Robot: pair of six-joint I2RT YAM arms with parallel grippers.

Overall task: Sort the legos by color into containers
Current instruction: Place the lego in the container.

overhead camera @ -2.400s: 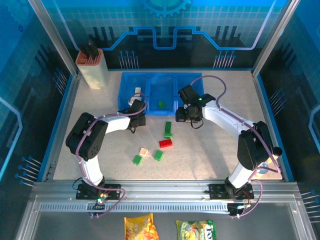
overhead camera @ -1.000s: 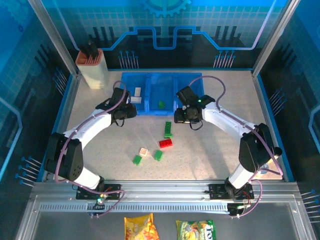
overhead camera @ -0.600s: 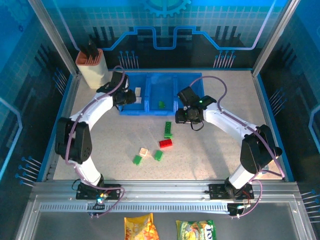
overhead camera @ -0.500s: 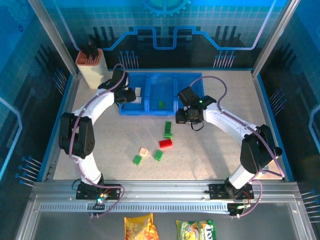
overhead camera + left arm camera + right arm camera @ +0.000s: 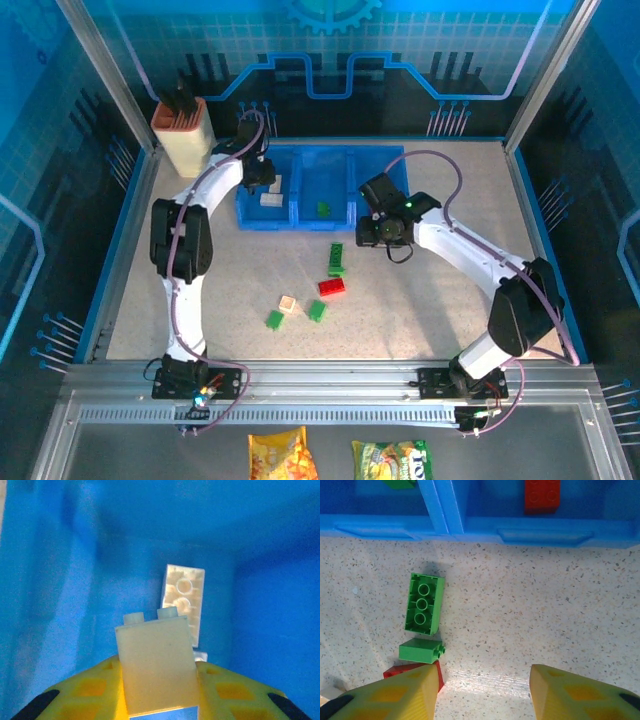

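Left fingers (image 5: 85,692): closed on a cream brick (image 5: 157,670), clamped by its side faces, studs pointing away from the wrist. The brick hung inside the left compartment of the blue tray (image 5: 60,580), above a second cream brick (image 5: 182,602) lying on the compartment floor. How high it hung could not be told. Judgement: it was held there because cream collects in this compartment, so letting go looked like the next step.

Right fingers (image 5: 575,695): spread apart, nothing between them, bare tabletop (image 5: 545,610) showing in the gap. They hovered just in front of the tray's front wall, near a long green brick (image 5: 423,603), a small green brick (image 5: 420,651) and a loose red brick (image 5: 438,674) partly hidden by one finger. Judgement: spread ready for a pick; which brick, could not be told.

Already sorted: a red brick (image 5: 541,495) in the right compartment and a green brick (image 5: 323,208) in the middle one. Unsorted, nearer the bases: a pale brick (image 5: 288,303) with two small green ones beside it.

Left arm (image 5: 190,230): stretched far forward, wrist bent over the tray's far left corner, near the beige holder (image 5: 185,140). Right arm (image 5: 470,255): reached diagonally inward from its base, wrist pitched down at the tray's front edge.
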